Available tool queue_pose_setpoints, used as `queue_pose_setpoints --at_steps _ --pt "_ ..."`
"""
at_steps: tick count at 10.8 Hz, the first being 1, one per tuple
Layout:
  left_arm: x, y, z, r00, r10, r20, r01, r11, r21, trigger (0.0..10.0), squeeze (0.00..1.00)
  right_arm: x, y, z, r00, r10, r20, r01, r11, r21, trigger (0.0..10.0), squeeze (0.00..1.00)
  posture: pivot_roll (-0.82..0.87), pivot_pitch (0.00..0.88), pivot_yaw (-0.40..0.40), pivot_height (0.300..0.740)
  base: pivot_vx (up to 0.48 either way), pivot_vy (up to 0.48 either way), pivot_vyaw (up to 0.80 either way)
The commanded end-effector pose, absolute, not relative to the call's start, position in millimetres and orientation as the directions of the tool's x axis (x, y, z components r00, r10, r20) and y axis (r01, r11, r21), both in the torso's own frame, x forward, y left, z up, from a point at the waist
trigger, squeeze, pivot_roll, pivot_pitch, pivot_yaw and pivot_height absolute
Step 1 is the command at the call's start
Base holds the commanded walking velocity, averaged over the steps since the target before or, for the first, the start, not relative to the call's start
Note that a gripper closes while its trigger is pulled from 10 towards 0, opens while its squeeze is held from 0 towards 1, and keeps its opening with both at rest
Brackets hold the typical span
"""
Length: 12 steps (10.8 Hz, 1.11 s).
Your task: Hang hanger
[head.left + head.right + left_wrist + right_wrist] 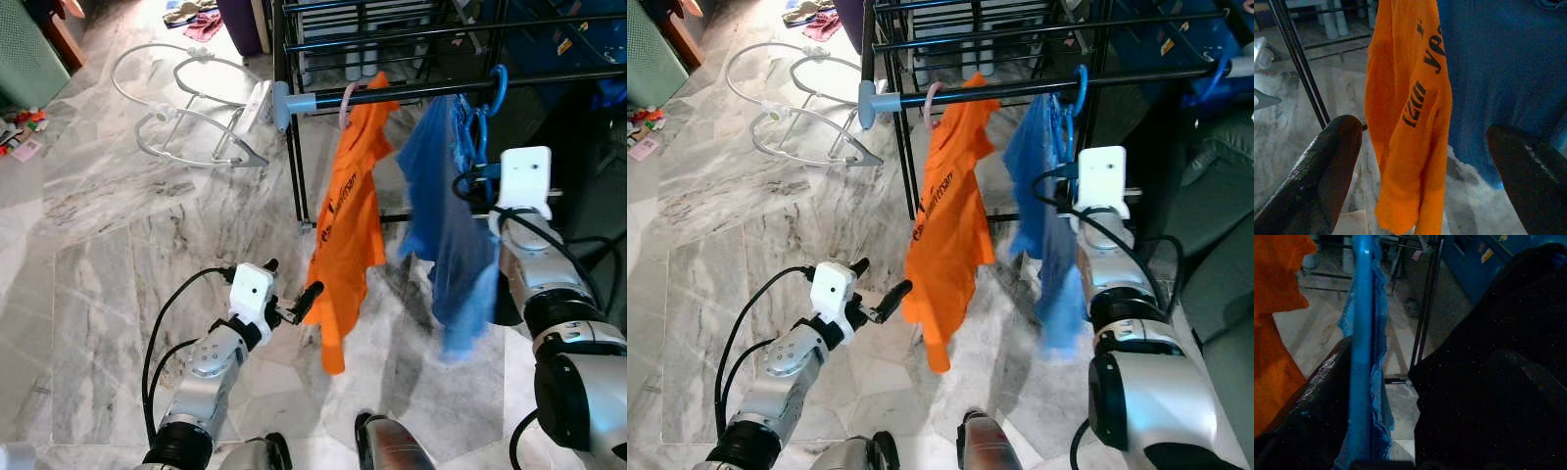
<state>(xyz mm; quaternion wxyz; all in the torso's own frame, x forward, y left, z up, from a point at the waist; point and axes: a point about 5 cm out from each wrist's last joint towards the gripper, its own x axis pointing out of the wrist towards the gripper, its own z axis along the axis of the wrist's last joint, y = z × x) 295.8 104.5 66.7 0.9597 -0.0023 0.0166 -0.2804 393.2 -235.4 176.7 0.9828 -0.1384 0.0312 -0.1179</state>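
Hanging on the rail, blue hanger seemingly within right tool.

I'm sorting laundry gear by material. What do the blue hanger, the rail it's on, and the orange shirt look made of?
Blue hanger: likely plastic, with a smooth, glossy, uniformly coloured hook.
Rail: probably painted metal, a thin dark tube with a faint sheen.
Orange shirt: soft knit fabric, matte, draping in folds, with dark printed lettering.

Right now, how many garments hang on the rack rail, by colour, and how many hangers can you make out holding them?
Orange shirt: 1
Blue garment: 1
Pink hanger hook: 1
Blue hanger: 1, with the right hand at it
Total: 2 garments, 2 hangers, on the rail.
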Motion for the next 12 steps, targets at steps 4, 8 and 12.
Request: queue_pose_setpoints --at_steps 4,8,12 --pt "294 109 60 0.853 -0.519 -0.054 0.519 0.855 -0.012 10.0 0.00 407 -209 193 0.987 -0.153 -0.038 0.138 0.954 -0.268 10.0 0.00 -0.27 0.159 0.085 0.740 0.000 0.000 0.00" --pt "294 107 59 0.859 -0.510 -0.049 0.510 0.860 -0.014 10.0 0.00 404 -210 176 0.968 -0.221 -0.116 0.183 0.945 -0.270 0.0 0.00 -0.26 0.156 0.076 0.740 0.000 0.000 0.00" --pt "293 107 56 0.854 -0.517 -0.064 0.517 0.856 -0.011 10.0 0.00 403 -217 177 0.961 -0.254 -0.112 0.216 0.937 -0.276 0.0 0.00 -0.27 0.159 0.081 0.740 0.000 0.000 0.00"
